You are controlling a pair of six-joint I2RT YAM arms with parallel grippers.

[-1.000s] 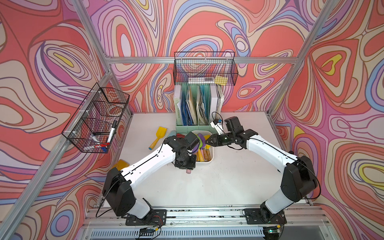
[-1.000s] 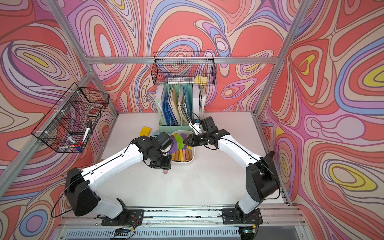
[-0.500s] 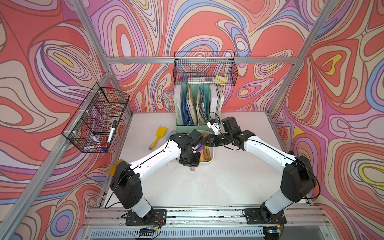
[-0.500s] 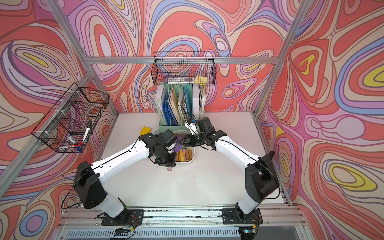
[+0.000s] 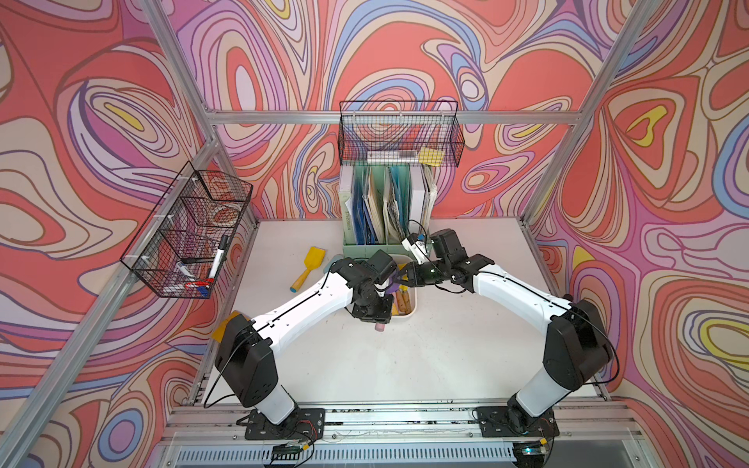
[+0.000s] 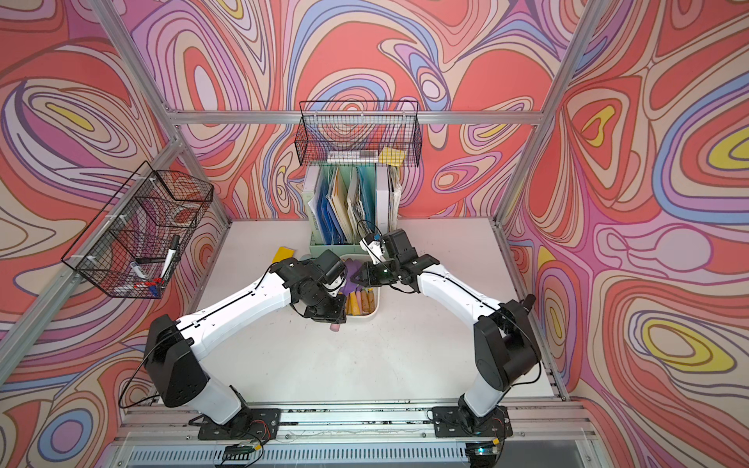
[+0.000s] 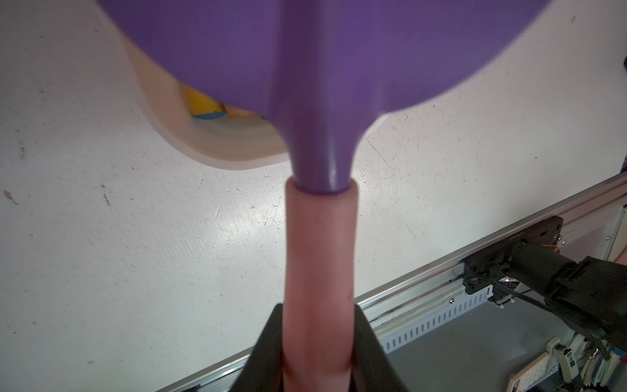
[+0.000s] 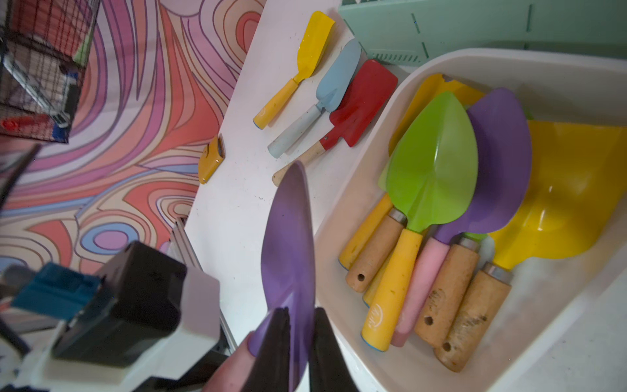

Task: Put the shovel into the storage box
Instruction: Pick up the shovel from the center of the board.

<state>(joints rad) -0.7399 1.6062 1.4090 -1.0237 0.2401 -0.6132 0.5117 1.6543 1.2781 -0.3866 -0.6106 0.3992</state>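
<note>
Though its handle is pink, the shovel's (image 7: 319,135) blade gleams purple.

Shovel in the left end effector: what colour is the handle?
Pink handle on the purple-bladed shovel; clearest in the left wrist view.

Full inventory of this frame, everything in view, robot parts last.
table: 1, white, centre
file holder: 1, mint-green, back of table
storage box: 1, white, before file holder
boxed shovels: several, green, purple, yellow blades, inside storage box
held shovel: 1, purple blade, pink handle, by the box rim
loose shovels: 3, yellow, pale blue, red, on table left of box
small item: 1, yellow, table's left edge
wire baskets: 2, black, back and left rails
markers: several, mixed, left basket
left gripper: 1, black, shut on held shovel's handle
right gripper: 1, black, shut on its blade
</note>
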